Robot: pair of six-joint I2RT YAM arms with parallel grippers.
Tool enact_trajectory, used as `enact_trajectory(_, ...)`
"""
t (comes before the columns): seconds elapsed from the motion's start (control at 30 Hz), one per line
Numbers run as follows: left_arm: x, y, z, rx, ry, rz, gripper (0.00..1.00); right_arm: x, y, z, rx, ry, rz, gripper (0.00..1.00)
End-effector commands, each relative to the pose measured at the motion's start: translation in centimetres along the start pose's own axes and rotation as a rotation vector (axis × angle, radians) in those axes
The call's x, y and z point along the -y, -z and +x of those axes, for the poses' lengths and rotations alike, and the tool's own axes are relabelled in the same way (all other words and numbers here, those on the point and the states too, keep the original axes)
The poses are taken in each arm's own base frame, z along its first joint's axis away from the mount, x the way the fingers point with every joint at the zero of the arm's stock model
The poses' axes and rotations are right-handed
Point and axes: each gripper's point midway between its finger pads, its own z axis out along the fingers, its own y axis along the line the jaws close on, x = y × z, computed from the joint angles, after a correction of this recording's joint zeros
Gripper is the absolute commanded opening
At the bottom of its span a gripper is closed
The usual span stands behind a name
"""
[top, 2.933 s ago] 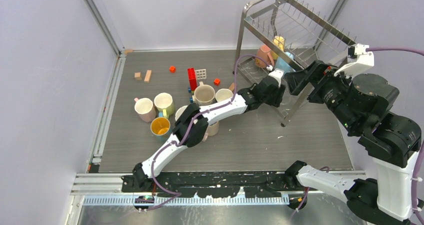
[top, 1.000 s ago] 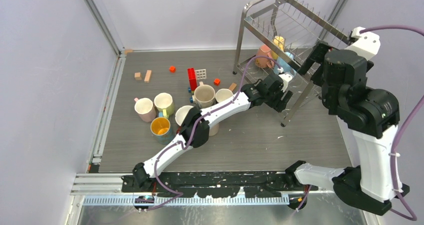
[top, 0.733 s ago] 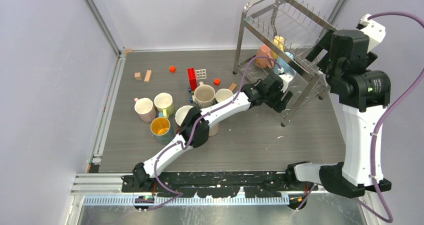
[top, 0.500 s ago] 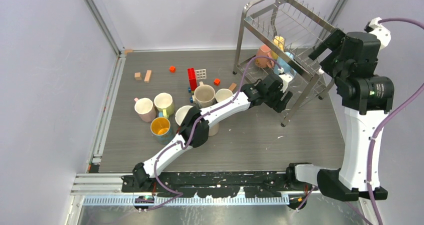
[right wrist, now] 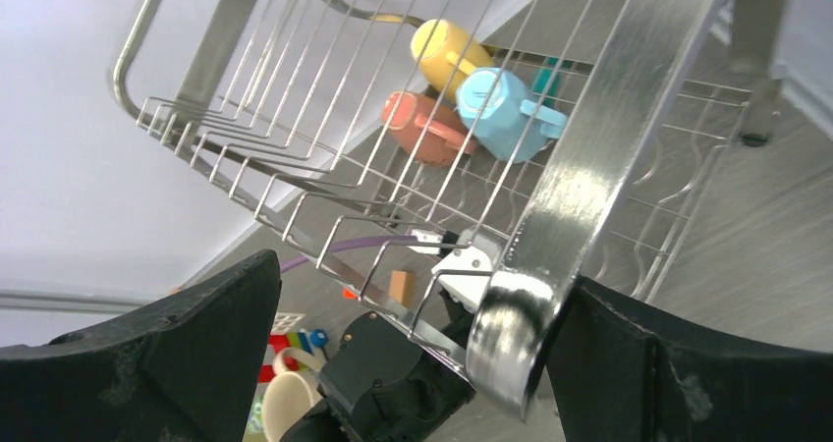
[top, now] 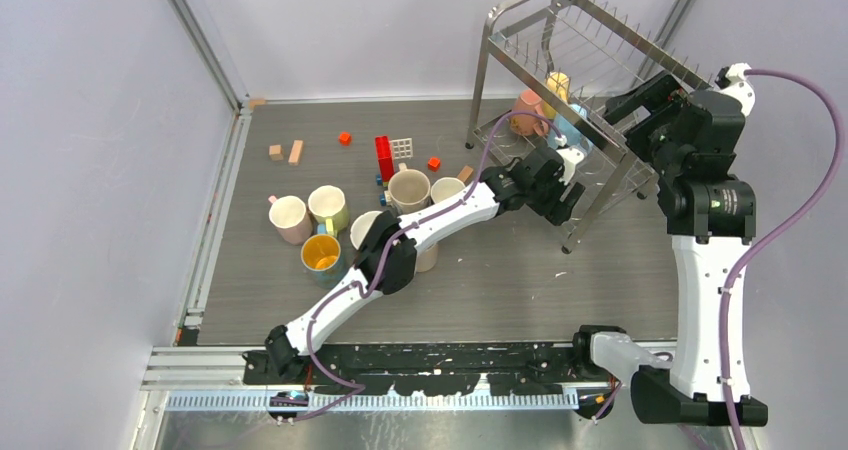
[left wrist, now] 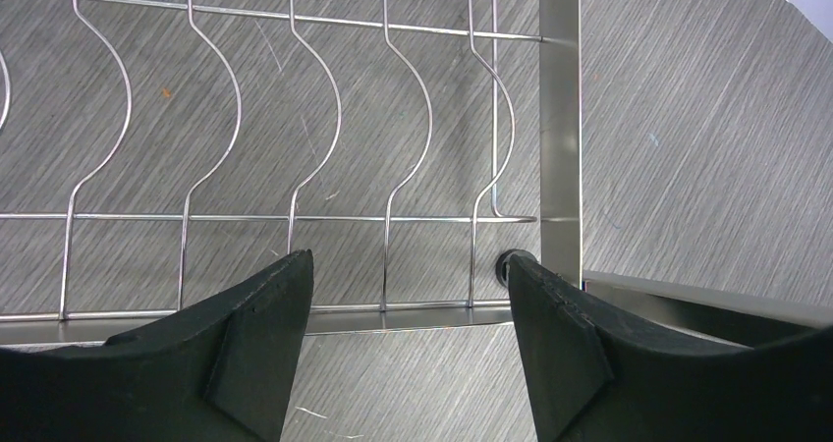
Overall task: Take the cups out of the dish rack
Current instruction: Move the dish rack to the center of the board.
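Observation:
The dish rack [top: 560,40] stands at the far right. On its lower tier lie a salmon cup [top: 527,110], a yellow cup [top: 557,85] and a light blue cup [top: 570,125]. They also show in the right wrist view: yellow [right wrist: 447,49], salmon [right wrist: 427,123], light blue [right wrist: 501,103]. My left gripper [top: 563,192] is open and empty, low at the lower tier's front corner; its view shows bare rack wire [left wrist: 295,167] between open jaws [left wrist: 408,295]. My right gripper [top: 634,105] is open at the upper tier's front right edge, its jaws [right wrist: 422,344] either side of the flat rail [right wrist: 589,187].
Several cups stand on the table at left: pink [top: 290,218], pale yellow [top: 327,207], mustard-filled [top: 322,255], beige [top: 408,190], small cream [top: 447,188]. Toy blocks [top: 384,155] lie behind them. The left arm [top: 440,220] stretches across the middle. Walls close in on the left, back and right.
My right arm has come down and swung sideways to the rack's upper front rail. My left gripper has stayed at the lower tier's front.

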Motion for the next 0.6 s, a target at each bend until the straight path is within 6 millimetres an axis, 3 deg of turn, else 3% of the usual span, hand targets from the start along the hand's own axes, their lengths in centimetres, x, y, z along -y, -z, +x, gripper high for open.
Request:
enact_trajectory(0.0,-1.9,1.8,9.1,-0.340,0.073,-0.060,0.74,-2.9,0.5,-1.3,0.062,-0.084,-0.176,1.00)
enact_trajectory(0.13,-2.0,2.0,9.2,-0.344,0.068,-0.062,0.75,-3.3,1.0,-1.0,0.075,-0.098,-0.218,1.00)
enact_trajectory(0.57,-2.0,4.4,9.7,-0.382,0.052,-0.068,0.76,-7.2,4.5,1.1,-0.095,-0.191,-0.435,1.00)
